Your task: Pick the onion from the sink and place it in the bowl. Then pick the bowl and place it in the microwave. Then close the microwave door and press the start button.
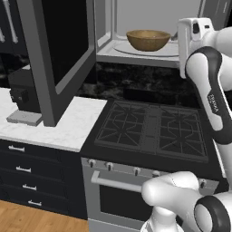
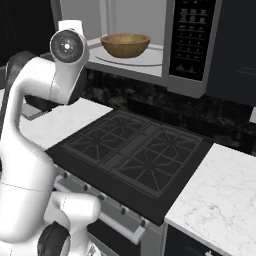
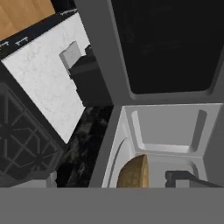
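1. Presently, the wooden bowl point(image 1: 148, 40) is seen resting on the round turntable plate point(image 1: 136, 48) inside the microwave point(image 2: 150, 40), above the far edge of the gas stove point(image 1: 152, 128).
2. The onion cannot be made out; whether it lies inside the bowl cannot be told from these views.
3. The microwave door point(image 1: 56, 54) is swung wide open to the left, its dark glass window turned toward the cooktop and its lower edge hanging over the white marble counter point(image 1: 68, 124).
4. The dark control panel point(image 2: 191, 37) is set at the right of the cavity.
5. The gripper point(image 3: 186, 177) is held up at the front of the microwave opening, apart from the bowl; one dark fingertip point(image 3: 179, 176) is visible in the hand view beside the bowl's edge.
6. The fingers are spread wide with nothing between them.
7. A dark coffee machine point(image 1: 22, 93) stands on the counter behind the open door, at the left.
8. Oven knobs point(image 1: 108, 166) are lined along the stove's near face.
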You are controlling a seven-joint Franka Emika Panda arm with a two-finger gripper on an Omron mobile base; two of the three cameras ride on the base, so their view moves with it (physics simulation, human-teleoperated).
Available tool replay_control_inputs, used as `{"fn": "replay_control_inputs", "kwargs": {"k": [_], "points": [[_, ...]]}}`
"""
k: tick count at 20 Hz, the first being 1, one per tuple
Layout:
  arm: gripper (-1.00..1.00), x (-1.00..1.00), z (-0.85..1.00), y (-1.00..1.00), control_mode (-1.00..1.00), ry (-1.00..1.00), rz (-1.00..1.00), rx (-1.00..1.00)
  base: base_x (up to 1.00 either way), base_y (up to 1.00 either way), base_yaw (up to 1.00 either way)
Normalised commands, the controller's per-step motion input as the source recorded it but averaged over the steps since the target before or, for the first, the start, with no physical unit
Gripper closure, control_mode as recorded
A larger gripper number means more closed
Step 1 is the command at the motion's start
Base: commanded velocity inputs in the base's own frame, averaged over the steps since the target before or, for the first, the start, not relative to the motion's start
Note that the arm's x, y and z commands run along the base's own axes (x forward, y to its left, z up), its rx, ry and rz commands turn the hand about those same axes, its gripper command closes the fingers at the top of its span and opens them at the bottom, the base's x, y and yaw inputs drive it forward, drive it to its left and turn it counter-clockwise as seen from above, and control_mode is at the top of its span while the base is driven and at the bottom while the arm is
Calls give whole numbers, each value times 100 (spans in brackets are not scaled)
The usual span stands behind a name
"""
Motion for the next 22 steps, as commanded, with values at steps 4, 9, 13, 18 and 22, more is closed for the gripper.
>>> {"fn": "replay_control_inputs", "kwargs": {"k": [4,9,13,18,22], "points": [[-100,-100,0,30,-100,2,0,0,0,0,0],[-100,-100,0,18,-100,2,0,0,0,0,0],[-100,-100,0,26,-100,6,-3,0,0,0,0],[-100,-100,-3,58,-100,1,-7,0,0,0,0],[-100,-83,-24,99,-100,-19,-18,5,0,0,0]]}}
